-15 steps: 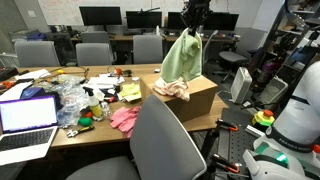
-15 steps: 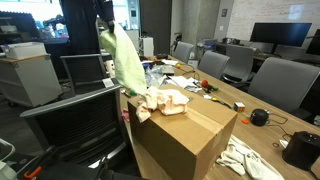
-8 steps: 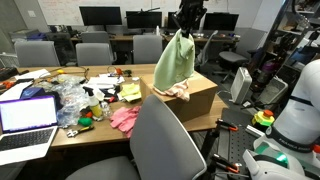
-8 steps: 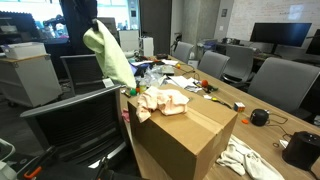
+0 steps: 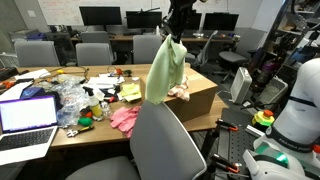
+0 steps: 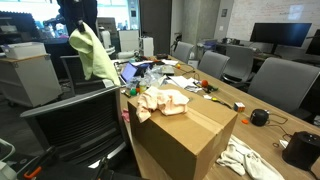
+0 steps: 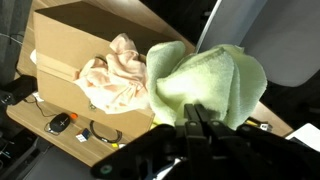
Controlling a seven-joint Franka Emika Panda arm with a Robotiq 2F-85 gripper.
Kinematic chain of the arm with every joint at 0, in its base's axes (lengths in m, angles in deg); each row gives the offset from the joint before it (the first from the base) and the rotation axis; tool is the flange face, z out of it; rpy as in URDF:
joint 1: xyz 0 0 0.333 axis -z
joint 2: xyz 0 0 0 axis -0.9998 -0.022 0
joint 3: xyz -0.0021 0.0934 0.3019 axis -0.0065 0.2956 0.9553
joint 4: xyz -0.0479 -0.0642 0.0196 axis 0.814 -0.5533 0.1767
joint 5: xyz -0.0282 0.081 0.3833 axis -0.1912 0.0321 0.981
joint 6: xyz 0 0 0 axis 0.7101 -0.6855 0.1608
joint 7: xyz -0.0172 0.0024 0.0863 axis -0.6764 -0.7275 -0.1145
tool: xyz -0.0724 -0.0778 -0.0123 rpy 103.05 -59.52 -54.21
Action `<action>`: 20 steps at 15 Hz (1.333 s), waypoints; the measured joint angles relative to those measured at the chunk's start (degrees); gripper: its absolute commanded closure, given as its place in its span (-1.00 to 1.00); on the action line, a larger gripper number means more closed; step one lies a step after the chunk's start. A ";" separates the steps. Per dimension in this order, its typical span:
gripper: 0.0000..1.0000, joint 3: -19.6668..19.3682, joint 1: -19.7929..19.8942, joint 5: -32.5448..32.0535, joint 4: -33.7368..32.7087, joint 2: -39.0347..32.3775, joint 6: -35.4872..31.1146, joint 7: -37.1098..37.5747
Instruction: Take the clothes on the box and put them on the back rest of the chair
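Pale green cloth point(image 5: 165, 70), peach cloth point(image 6: 162, 101) on a brown cardboard box point(image 6: 190, 135), grey chair point(image 5: 165, 140).

I had the arm point(image 5: 185, 10) raised high, my gripper point(image 5: 177, 35) pointing down toward six o'clock, its jaws seemingly pinched on the green cloth point(image 5: 165, 70).

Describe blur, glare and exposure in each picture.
Wrist view: the light green fabric cloth looks soft, the gripper a dark underexposed shape. In an exterior view, bright windows silhouette the arm; in an exterior view, the white laptop screen is blown out.
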 measured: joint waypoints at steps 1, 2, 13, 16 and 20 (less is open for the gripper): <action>0.96 0.28 -0.42 0.00 -0.50 -0.77 0.23 -0.46; 0.96 0.52 -0.80 0.00 -1.00 -1.54 0.57 -0.94; 0.96 0.94 -2.26 -0.06 -4.47 -5.31 2.64 -3.94; 0.96 0.55 -2.26 -0.06 -4.57 -5.31 2.74 -4.05; 0.30 -0.10 -2.26 -0.06 -4.57 -5.31 3.01 -4.08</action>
